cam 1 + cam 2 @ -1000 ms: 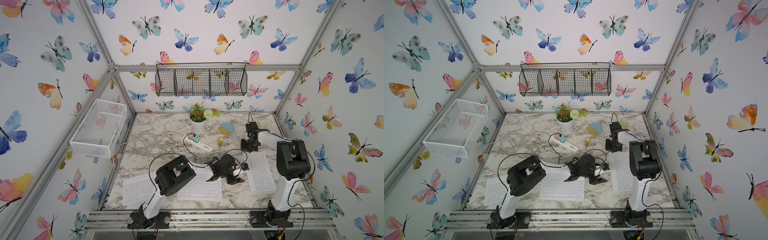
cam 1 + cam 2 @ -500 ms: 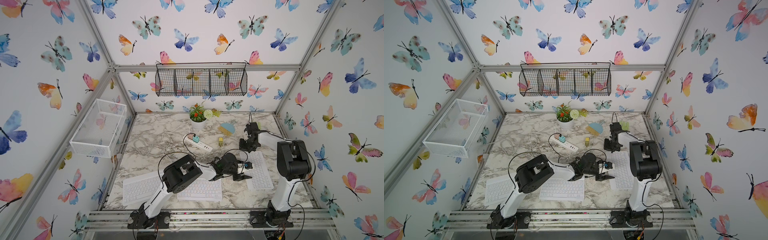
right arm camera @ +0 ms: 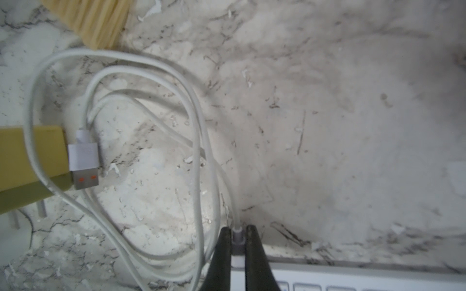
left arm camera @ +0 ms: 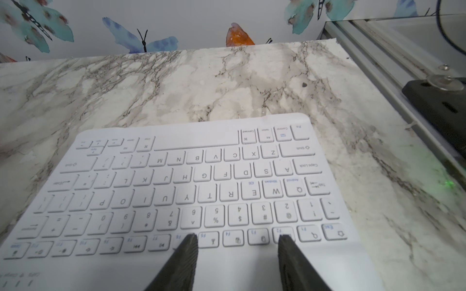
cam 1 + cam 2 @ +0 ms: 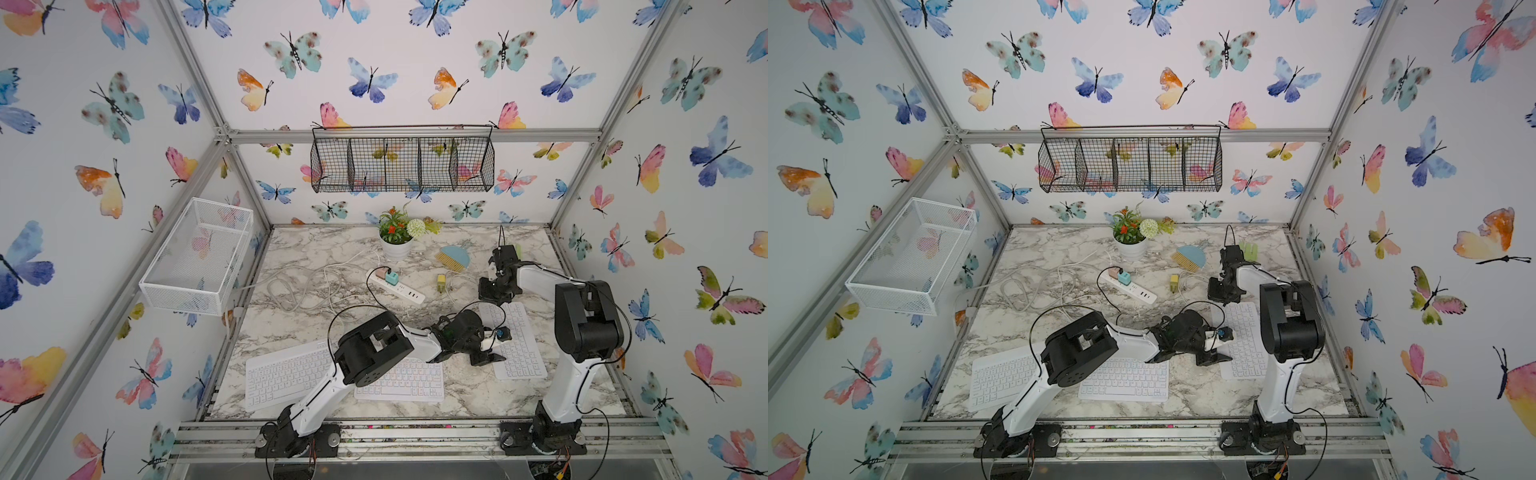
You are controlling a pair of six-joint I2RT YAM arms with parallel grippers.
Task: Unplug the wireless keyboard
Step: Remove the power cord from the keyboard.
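Nearest the front rail, two plain white compact keyboards, one at the left (image 5: 286,378) and one in the middle (image 5: 403,380), lie flat on the grey-veined white marble bench (image 5: 316,316). No cable shows at either.

Just beyond them, on the robot's right side, lies the wireless keyboard (image 5: 523,353), a slim white rectangular board with its short ends facing front and back. The left wrist view shows its grey-lettered keys and small blue labels. The black left pincer (image 4: 238,238) reaches across over its function-key row, moderately parted and holding nothing. I cannot tell whether the tips press on the keys or hang just above them.

At the keyboard's far end, the black right pincer (image 3: 238,234) is clamped narrowly on the small pale-grey plug (image 3: 238,245), which sits in the keyboard's edge. From the plug a thin white cable (image 3: 235,216) loops away over the marble. Its flat silver USB end (image 3: 84,163) lies loose at the edge of a yellow-green block (image 3: 30,156).

Farther back are a long white power strip (image 5: 399,286) and a small white-potted plant (image 5: 395,237).

As I judge it, the plug is gripped but not yet out. What remains is to steady the board and pull the plug straight out.
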